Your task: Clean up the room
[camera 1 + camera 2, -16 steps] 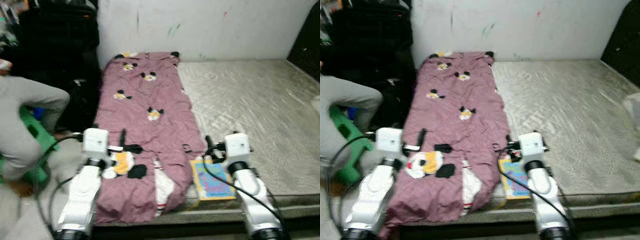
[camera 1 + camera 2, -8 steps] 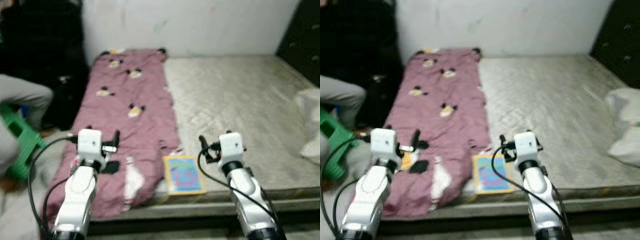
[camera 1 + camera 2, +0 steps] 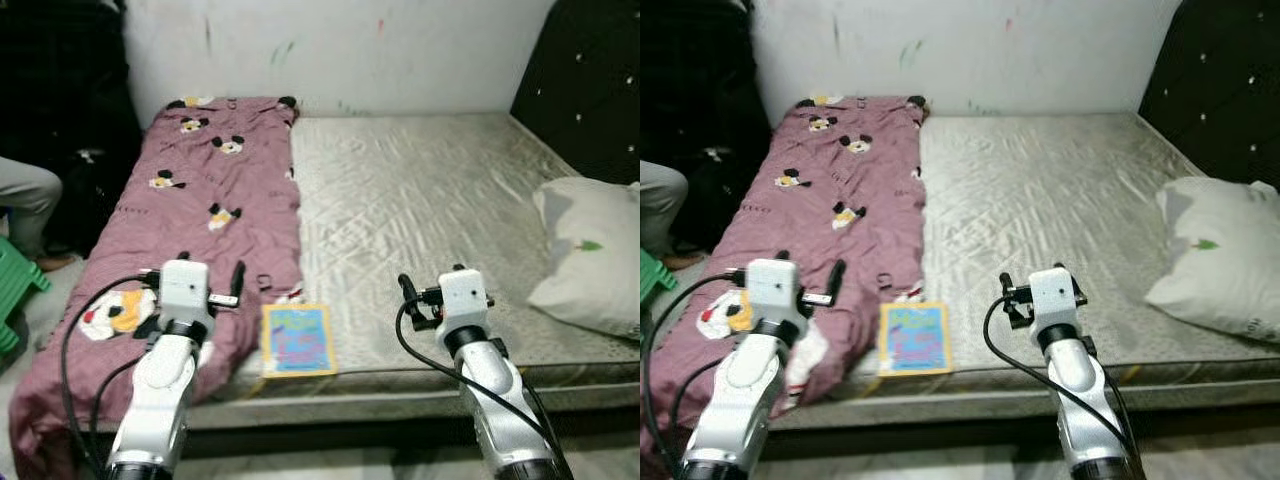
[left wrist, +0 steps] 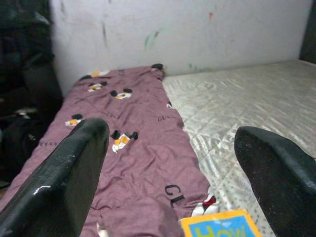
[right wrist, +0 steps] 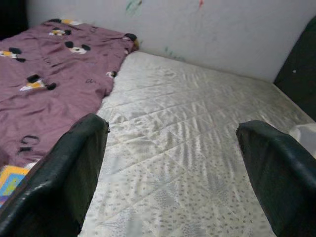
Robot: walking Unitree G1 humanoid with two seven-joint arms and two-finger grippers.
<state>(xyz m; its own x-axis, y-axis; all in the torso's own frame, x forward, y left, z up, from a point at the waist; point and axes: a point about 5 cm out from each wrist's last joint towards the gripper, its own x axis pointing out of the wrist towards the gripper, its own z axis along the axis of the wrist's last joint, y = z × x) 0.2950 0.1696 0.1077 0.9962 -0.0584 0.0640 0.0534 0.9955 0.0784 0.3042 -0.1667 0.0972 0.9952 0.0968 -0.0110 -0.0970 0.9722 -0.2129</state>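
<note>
While both silver arms reach forward from the robot's sides with elbows bent, the left gripper [image 4: 173, 163] is raised over the near end of a mauve blanket [image 3: 215, 190] printed with cartoon mouse heads, and its two black fingers [image 4: 64, 173] stand wide apart, holding nothing. The right gripper [image 5: 173, 163] hovers at about the same height over the bare grey quilted mattress [image 3: 420, 200], fingers likewise spread and empty. A black cable loops from each wrist back along its forearm.

The blanket lies lengthwise along the left side of the mattress, from the white wall [image 3: 340, 45] to the front edge, where it drapes over. Just beside its near corner, a yellow-bordered children's book [image 3: 296, 338] lies flat at the mattress's front edge, between the two arms and nearer the left one. A white pillow [image 3: 590, 250] rests on the right side, against a dark headboard [image 3: 585, 80]. At far left, a person's grey-trousered knee [image 3: 25, 195] and a green stool [image 3: 15, 285] show.
</note>
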